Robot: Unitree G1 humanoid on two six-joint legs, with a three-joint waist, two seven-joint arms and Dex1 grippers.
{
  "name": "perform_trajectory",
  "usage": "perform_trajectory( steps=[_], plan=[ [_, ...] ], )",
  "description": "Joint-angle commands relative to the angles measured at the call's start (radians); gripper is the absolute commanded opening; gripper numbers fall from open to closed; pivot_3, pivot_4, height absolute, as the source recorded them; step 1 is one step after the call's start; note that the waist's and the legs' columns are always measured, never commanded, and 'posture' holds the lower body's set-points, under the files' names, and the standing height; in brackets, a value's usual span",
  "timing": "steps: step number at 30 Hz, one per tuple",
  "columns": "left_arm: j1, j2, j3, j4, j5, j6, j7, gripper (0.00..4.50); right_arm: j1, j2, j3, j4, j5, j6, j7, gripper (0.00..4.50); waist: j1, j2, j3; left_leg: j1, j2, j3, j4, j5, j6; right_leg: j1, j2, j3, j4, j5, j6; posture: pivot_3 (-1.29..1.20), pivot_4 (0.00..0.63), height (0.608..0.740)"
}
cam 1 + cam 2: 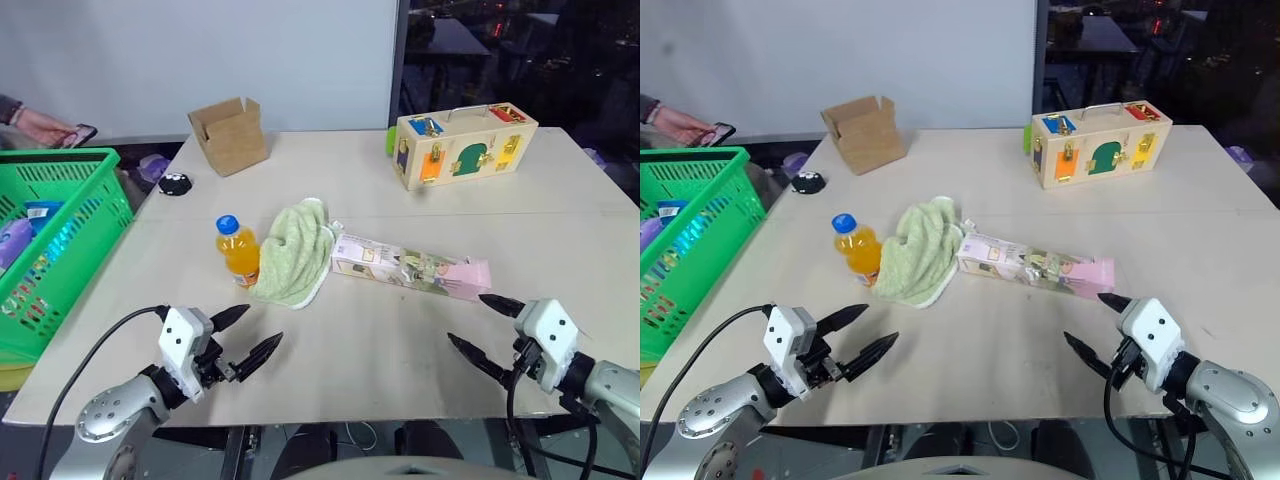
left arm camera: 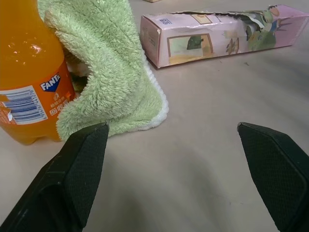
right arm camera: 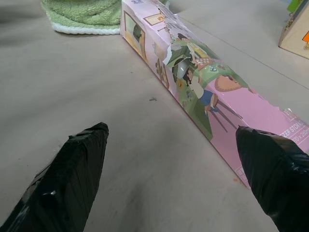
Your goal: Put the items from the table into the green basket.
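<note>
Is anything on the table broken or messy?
Yes. The pink carton is torn along its top, so the printed paper is ragged. The green towel lies crumpled, leaning against the orange bottle. Nothing has spilled.

green basket [image 1: 60,235] cut off at the left frame edge; its contents too jumbled to identify. towel [image 1: 293,250] lies beside one end of the carton [image 1: 410,265] and covers part of the bottle [image 1: 238,251]. a person's hand [image 1: 40,127] is cropped at the edge.

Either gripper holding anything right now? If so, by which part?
Nothing held. Left gripper and right gripper both hang open above the table.
</note>
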Motion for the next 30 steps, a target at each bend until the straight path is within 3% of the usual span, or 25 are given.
perform_trajectory(
  steps=[1, 6, 11, 16, 30],
  plan=[
    [-0.023, 0.014, -0.004, -0.025, -0.006, -0.028, -0.031, 4.45, -0.059, -0.02, -0.004, -0.045, 0.033, 0.049, -0.008, 4.5, -0.001, 0.0, 0.0, 0.0, 0.0, 0.0, 0.0, 0.0, 0.0, 0.0, 0.0, 0.0, 0.0, 0.0, 0.0, -0.09, 0.0, 0.74],
    [-0.051, 0.044, -0.063, -0.051, 0.008, -0.08, -0.118, 4.45, -0.213, -0.093, 0.016, -0.039, 0.119, 0.206, 0.022, 4.5, -0.004, 0.0, 0.001, 0.001, 0.004, 0.009, 0.001, -0.001, -0.002, 0.001, -0.001, 0.0, -0.001, 0.001, -0.002, -0.1, 0.0, 0.74],
    [-0.069, 0.062, -0.094, -0.048, 0.005, -0.105, -0.166, 4.45, -0.387, -0.196, 0.068, 0.039, 0.104, 0.268, 0.072, 4.5, -0.006, 0.0, 0.002, 0.0, 0.005, 0.012, 0.001, -0.001, 0.002, 0.004, 0.0, 0.0, -0.005, 0.001, -0.002, -0.1, 0.0, 0.74],
    [-0.11, 0.084, -0.128, -0.043, 0.024, -0.122, -0.197, 4.45, -0.619, -0.328, 0.255, 0.286, -0.033, 0.209, 0.218, 4.5, -0.009, 0.001, 0.003, 0.0, 0.005, 0.016, 0.001, -0.003, 0.005, 0.004, 0.0, 0.0, -0.007, 0.001, -0.002, -0.09, 0.0, 0.74],
    [-0.127, 0.076, -0.176, -0.206, 0.027, -0.015, -0.059, 4.45, -1.065, -0.197, 0.593, 0.769, -0.289, 0.141, 0.406, 4.5, -0.003, 0.001, 0.004, 0.001, 0.006, 0.016, 0.001, -0.003, 0.006, 0.004, 0.002, 0.0, -0.006, 0.006, -0.003, -0.01, 0.0, 0.74]
  ],
)
